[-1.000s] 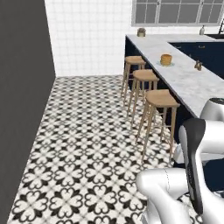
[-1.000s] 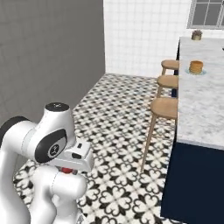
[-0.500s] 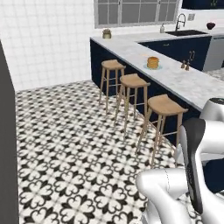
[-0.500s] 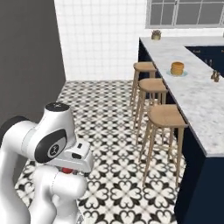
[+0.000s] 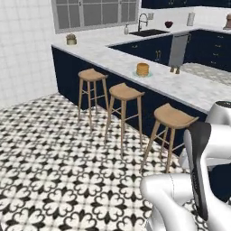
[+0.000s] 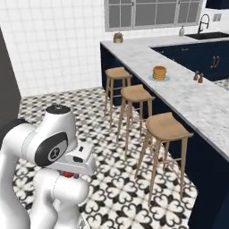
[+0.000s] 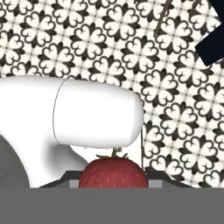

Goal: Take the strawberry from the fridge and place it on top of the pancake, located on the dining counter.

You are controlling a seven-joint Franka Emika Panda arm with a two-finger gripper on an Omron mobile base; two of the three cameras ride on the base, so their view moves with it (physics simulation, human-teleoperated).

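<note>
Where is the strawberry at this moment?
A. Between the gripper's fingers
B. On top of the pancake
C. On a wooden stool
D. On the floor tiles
A: in the hand view the strawberry sits clamped in the gripper above the floor, while the pancake on the counter is bare on top.

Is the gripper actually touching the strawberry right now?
Touching. The hand view shows the strawberry wedged between the gripper tips, no gap either side.

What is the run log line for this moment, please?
phase: carrying | end effector: shut on strawberry | pancake: on dining counter, untopped
</note>
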